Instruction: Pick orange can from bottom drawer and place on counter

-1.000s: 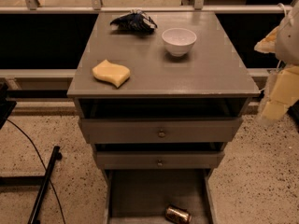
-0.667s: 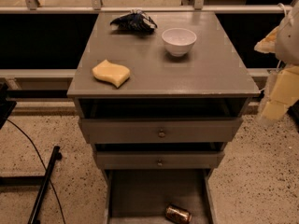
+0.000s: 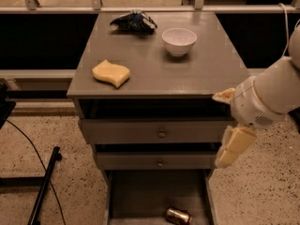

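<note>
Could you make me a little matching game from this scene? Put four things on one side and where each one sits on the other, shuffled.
Things:
1. orange can
2. yellow sponge
3. white bowl
4. gripper

Places:
A. in the air, right of the knobbed drawers
B. back right part of the counter
C. lying in the open bottom drawer
D. front left part of the counter

Pairs: 1-C, 2-D, 3-B, 4-A.
</note>
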Tool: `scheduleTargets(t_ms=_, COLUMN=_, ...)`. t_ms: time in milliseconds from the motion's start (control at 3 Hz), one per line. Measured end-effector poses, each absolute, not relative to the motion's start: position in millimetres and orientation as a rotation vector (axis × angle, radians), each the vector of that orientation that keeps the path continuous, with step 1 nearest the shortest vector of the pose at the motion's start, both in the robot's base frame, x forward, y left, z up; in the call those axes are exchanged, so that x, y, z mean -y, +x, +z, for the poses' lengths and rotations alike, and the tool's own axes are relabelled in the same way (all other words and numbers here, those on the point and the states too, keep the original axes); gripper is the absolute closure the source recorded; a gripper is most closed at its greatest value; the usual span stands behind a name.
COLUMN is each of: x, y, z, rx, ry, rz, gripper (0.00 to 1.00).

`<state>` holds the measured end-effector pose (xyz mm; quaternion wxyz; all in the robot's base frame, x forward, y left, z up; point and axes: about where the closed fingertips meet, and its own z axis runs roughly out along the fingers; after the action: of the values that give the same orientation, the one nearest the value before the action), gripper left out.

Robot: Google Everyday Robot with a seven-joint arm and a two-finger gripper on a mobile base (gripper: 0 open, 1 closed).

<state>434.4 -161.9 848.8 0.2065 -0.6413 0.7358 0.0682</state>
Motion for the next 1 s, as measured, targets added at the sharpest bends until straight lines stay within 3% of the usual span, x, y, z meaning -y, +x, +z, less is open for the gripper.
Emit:
scheduleTargets(t_ms=667, x=155.9, y=435.6, z=837.4, rx=-2.022, ry=-1.799, rz=0.199, gripper=0.00)
scheduleTargets(t_ms=1000, x=162.0, y=422.4, z=780.5, rx=-2.003, ry=-1.852, rz=0.205, gripper=0.00)
